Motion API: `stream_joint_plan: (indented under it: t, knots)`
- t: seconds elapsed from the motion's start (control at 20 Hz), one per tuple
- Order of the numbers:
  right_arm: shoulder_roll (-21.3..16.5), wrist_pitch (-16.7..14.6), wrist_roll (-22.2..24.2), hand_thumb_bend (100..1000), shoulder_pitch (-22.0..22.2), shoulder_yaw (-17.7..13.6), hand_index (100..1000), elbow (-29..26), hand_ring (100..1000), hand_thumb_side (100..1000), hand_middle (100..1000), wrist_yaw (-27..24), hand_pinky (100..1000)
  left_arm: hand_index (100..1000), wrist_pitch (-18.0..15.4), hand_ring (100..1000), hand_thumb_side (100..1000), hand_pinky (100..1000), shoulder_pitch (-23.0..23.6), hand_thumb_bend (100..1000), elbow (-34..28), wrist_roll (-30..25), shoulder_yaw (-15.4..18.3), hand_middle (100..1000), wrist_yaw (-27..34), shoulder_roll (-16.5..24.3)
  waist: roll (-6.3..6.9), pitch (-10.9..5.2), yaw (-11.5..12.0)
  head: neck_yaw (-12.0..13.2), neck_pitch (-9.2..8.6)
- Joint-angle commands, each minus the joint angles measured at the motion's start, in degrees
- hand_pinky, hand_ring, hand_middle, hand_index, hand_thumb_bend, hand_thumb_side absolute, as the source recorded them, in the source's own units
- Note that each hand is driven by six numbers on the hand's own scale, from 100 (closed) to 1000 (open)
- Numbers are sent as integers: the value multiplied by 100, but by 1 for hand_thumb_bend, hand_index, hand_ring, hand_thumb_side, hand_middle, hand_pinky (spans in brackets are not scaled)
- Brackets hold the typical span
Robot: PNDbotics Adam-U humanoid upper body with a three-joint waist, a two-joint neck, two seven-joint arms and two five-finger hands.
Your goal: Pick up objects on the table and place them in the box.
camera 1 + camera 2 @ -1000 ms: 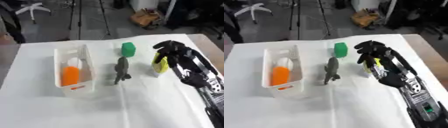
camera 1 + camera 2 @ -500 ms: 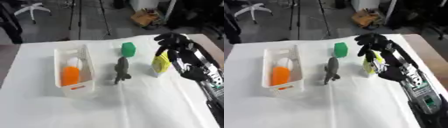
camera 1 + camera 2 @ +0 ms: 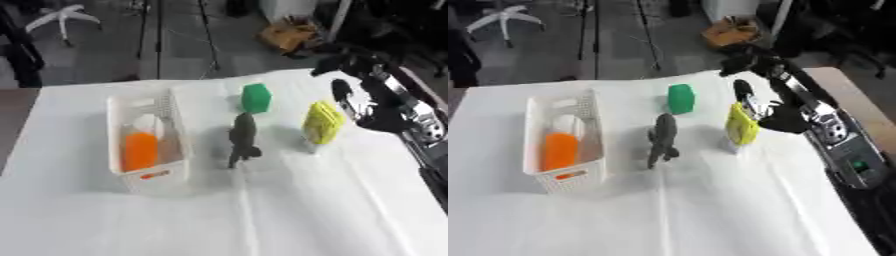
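Left eye view: I am holding my right hand (image 3: 378,95) just beside the yellow object (image 3: 322,122), which is standing on the white-covered bench (image 3: 262,215); its fingers are hanging apart, clamped on nothing. The grey animal figure (image 3: 241,139) and green block (image 3: 255,97) are sitting between it and the white box (image 3: 131,107), which is holding an orange item (image 3: 139,151).

Right eye view: my hand is hovering beside the yellow object's top, though I cannot tell whether it is touching.
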Motion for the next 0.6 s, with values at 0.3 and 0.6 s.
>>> stream_joint_plan:
  t: [0.3,0.6]
  knots:
    - [-592,-500,116,230,-462,102,885,748,829,545,938,735,933,880,-5,742,1000,452,-32,405,-60,-62,-28,841,-9,100,-19,-142,23,-60,29]
    - [-707,-706,55,268,-711,188,904,1213,846,587,945,1263,943,880,-9,742,1000,451,-30,408,-53,-85,-42,841,-5,100,-11,-149,60,-101,34]
